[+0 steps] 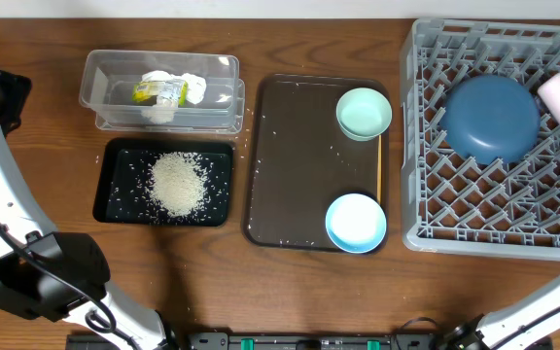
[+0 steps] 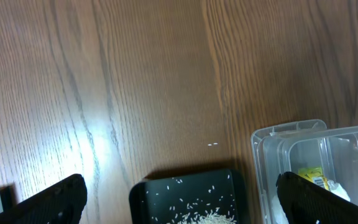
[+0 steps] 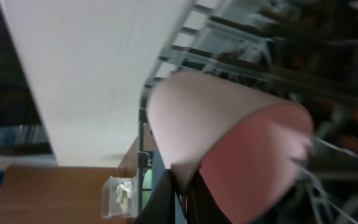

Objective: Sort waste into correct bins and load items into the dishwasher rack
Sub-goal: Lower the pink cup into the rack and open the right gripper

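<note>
The overhead view looks straight down on the tabletop (image 1: 192, 272). The left wrist view, nearer, shares its black tray (image 2: 160, 199) and clear tub (image 2: 272, 162); the right wrist view crowds the pink cup (image 3: 229, 118)

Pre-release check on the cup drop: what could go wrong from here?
1. The right fingers pinch only the rim of the pink cup; it may slip or swing on release.
2. The cup hangs tilted beside the dark blue plate, near the right side of the rack; it could knock the plate or land on its side.
</note>
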Available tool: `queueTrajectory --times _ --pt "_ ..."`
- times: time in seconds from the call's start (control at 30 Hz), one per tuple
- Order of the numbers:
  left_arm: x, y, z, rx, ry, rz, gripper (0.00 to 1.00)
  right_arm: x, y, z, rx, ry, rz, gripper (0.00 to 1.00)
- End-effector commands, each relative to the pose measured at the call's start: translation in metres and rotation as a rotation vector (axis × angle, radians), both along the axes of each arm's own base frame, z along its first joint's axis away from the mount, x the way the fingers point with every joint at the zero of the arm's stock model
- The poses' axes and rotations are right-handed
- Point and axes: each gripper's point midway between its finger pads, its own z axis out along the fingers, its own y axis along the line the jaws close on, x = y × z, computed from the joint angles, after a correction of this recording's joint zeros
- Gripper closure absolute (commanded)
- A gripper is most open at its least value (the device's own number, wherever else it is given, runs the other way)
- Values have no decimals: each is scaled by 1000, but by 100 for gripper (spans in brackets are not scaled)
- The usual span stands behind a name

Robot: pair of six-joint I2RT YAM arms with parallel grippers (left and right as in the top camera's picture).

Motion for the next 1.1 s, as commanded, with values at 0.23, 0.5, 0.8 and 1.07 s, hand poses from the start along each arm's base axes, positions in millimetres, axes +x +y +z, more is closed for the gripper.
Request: queueTrajectory --times 0.23,0.5,0.8,1.07 --pt "-1 2 -1 7 10 6 0 -33 -40 -32 -89 178 -135 83" --pt "-1 2 -1 7 10 6 0 -58 -58 8 -280 298 -253 85" --pt "-1 2 -1 7 10 6 0 -38 -33 74 -543 262 -278 92" --pt "-1 2 -1 7 10 6 0 4 1 41 -895 503 -308 99"
